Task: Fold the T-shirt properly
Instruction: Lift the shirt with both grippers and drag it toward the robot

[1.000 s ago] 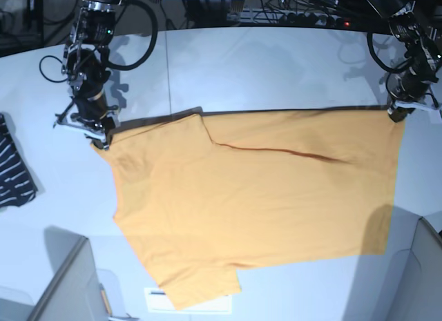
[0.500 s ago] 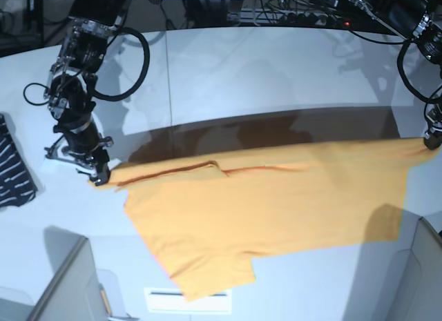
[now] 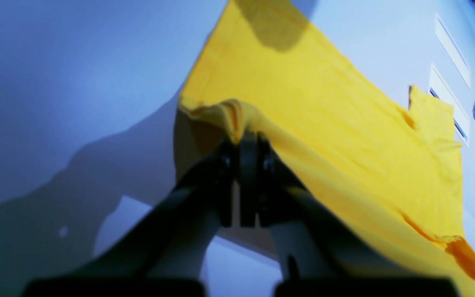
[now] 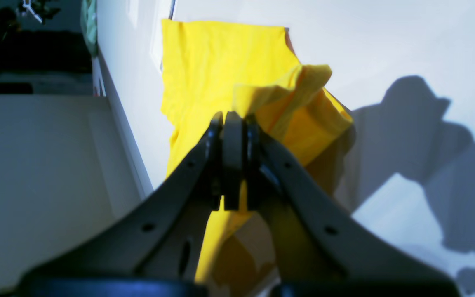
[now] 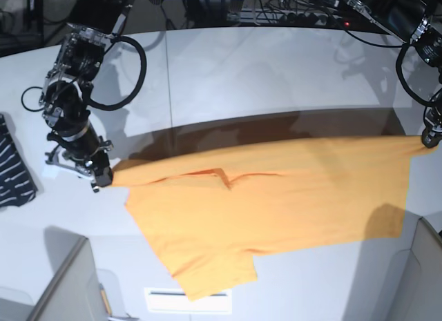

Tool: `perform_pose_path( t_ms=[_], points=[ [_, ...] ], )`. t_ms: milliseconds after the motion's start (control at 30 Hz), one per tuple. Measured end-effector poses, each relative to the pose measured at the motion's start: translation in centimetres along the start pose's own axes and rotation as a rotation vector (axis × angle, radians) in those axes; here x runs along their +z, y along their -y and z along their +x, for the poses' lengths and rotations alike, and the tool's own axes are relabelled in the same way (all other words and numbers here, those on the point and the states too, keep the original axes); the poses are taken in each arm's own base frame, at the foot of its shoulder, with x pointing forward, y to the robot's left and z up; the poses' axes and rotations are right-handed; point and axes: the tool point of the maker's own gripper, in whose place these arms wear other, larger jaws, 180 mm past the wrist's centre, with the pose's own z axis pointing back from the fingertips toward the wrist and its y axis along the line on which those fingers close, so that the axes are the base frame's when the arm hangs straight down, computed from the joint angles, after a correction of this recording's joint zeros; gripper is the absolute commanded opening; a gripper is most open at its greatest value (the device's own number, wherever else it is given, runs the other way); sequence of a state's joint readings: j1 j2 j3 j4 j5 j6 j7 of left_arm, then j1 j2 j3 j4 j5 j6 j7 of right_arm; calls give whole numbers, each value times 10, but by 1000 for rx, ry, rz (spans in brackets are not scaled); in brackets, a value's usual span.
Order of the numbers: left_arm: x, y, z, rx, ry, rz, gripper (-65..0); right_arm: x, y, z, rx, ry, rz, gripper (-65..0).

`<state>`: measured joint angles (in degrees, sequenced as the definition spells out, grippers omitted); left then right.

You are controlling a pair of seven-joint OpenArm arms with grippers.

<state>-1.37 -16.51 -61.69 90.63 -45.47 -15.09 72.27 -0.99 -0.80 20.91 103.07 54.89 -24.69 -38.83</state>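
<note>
While both arms reach down at opposite side edges of the desk [image 5: 276,65], we see the soft orange-yellow T-shirt [image 5: 269,197] stretched between them; the left end effector [image 5: 429,139] and right end effector [image 5: 99,180] each clamp a bunched corner, lower cloth lying on the table top
</note>
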Motion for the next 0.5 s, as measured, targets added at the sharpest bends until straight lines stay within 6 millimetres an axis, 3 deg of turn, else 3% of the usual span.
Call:
perform_pose_path(
  t_ms=[133,333,500],
  points=[
    [3,-8,-8,0,-19,19,-650,12,6,-5,35,3,4,-650],
    [30,-46,-52,-50,-146,131,-650,44,53,-32,51,-43,-98,-650],
    [50,-70,-78,-76,-225,197,-650,66,107,-57,43,-100,-234,-650]
  ],
)
